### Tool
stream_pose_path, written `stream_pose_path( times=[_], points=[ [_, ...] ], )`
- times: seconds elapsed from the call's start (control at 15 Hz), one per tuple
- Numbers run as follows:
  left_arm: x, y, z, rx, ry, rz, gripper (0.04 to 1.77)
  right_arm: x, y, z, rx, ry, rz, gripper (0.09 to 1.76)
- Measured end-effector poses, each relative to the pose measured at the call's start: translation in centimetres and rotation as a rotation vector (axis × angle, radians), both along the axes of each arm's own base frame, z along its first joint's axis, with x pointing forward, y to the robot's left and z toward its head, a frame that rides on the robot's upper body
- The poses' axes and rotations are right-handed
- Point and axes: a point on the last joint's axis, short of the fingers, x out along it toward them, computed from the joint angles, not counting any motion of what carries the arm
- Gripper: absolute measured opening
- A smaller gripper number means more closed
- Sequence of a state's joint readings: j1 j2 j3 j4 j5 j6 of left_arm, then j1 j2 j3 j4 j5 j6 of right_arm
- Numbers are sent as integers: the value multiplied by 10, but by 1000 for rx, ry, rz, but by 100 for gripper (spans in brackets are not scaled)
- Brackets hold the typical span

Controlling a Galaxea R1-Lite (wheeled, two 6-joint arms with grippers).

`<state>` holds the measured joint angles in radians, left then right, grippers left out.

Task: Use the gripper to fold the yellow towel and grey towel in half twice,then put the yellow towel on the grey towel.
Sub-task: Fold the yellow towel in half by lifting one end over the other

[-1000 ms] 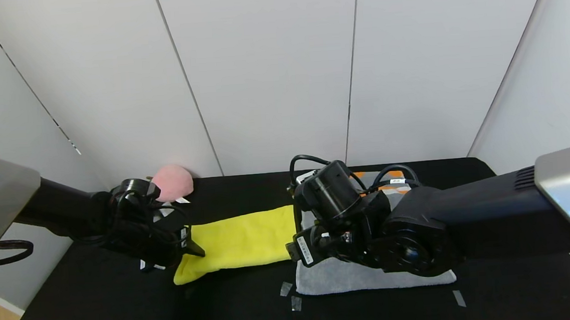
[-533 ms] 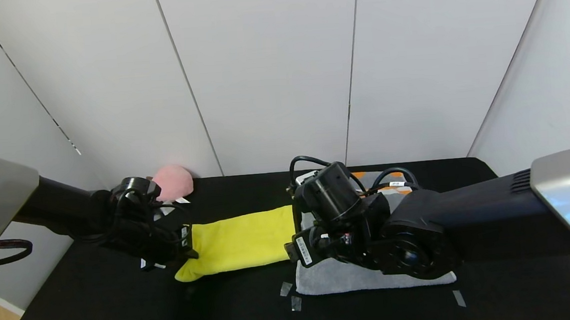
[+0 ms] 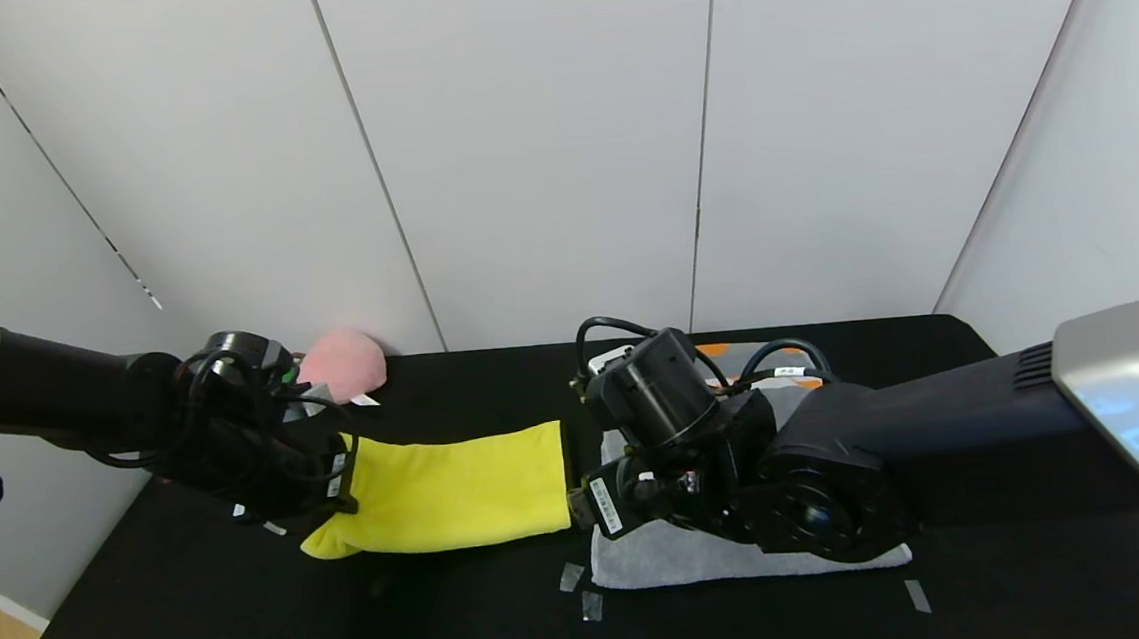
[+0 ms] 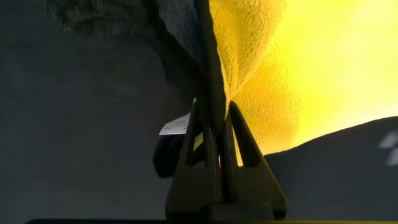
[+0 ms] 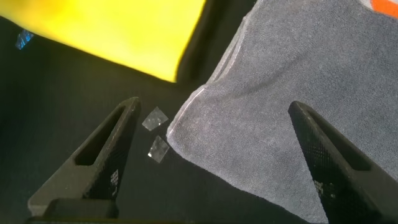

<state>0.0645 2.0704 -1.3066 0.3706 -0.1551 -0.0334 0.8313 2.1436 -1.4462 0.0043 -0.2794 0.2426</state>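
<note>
The yellow towel (image 3: 451,488) lies folded into a long strip on the black table, left of the grey towel (image 3: 676,553). My left gripper (image 3: 340,484) is shut on the strip's left end; in the left wrist view the fingers (image 4: 242,140) pinch the yellow towel (image 4: 298,81) at its edge. My right gripper (image 5: 214,118) is open and empty, held just above the grey towel's near left corner (image 5: 267,118). The yellow towel's right end (image 5: 124,31) shows in the right wrist view. The grey towel's orange stripes (image 3: 722,349) peek out behind the right arm, which hides most of it.
A pink soft object (image 3: 342,360) sits at the table's back left by the wall. Bits of clear tape (image 3: 572,577) lie on the table in front of the grey towel, and another (image 3: 917,596) lies at the front right. White walls enclose the table.
My left gripper has pulled the yellow towel to the left, so its right end has moved away from the grey towel's edge. The right arm has barely moved.
</note>
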Motion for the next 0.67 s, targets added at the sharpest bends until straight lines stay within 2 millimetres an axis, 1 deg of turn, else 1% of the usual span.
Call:
stream_pose_path(
  times=[0.2,0.33,0.47,0.67],
  points=[
    [-3,9,15,134,-37,-38,13,-1,1,0,-2,1,3,171],
    [-5,7,24,173,-62,-57,13,-2,1,-1,-5,3,4,171],
    [-7,-4,32,194,-83,-78,13,-2,0,-2,-8,5,3,171],
    [-12,-28,43,213,-96,-134,13,-2,-5,-4,-16,11,-8,171]
  ],
)
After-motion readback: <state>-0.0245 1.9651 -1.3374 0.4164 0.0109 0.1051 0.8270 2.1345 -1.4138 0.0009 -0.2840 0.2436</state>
